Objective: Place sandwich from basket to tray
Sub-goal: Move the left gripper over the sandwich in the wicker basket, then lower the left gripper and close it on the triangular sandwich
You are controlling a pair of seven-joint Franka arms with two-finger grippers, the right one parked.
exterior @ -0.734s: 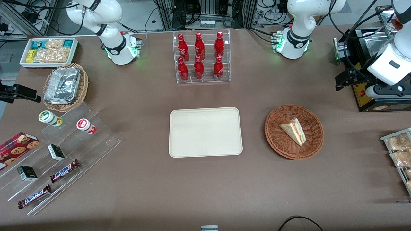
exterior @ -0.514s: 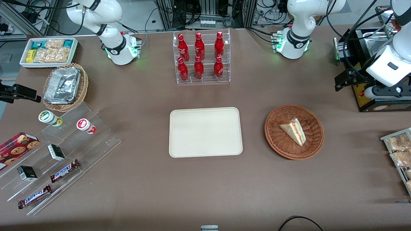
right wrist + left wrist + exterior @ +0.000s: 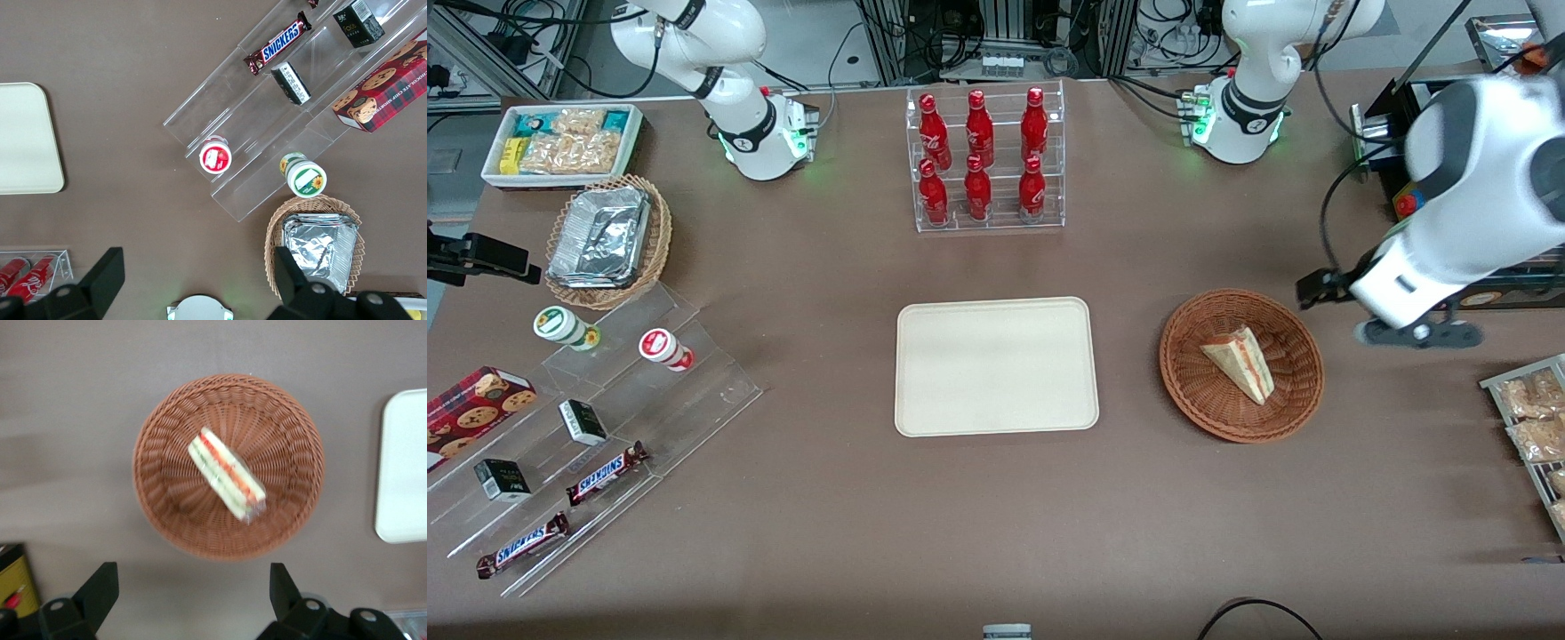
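Observation:
The sandwich point(image 3: 1240, 363), a pale wedge with orange and green filling, lies in the round reddish-brown wicker basket point(image 3: 1227, 425). The cream tray point(image 3: 996, 366) lies bare beside the basket, toward the parked arm's end. My left gripper point(image 3: 1405, 331) hangs high above the table beside the basket, toward the working arm's end. In the left wrist view the gripper point(image 3: 192, 590) is open and empty, its black fingers point(image 3: 100, 587) spread wide just short of the basket's rim point(image 3: 153, 493). The sandwich point(image 3: 227, 475) and an edge of the tray point(image 3: 403, 467) show there too.
A clear rack of red bottles point(image 3: 985, 160) stands farther from the camera than the tray. A wire rack of snack packets point(image 3: 1534, 427) sits at the working arm's end. A clear stepped stand with snacks point(image 3: 587, 427) and a tan basket of foil containers point(image 3: 605, 240) lie toward the parked arm's end.
My left arm has swung from over the black machine at the table's end toward the basket and nearer the camera. The sandwich, basket and tray have not moved.

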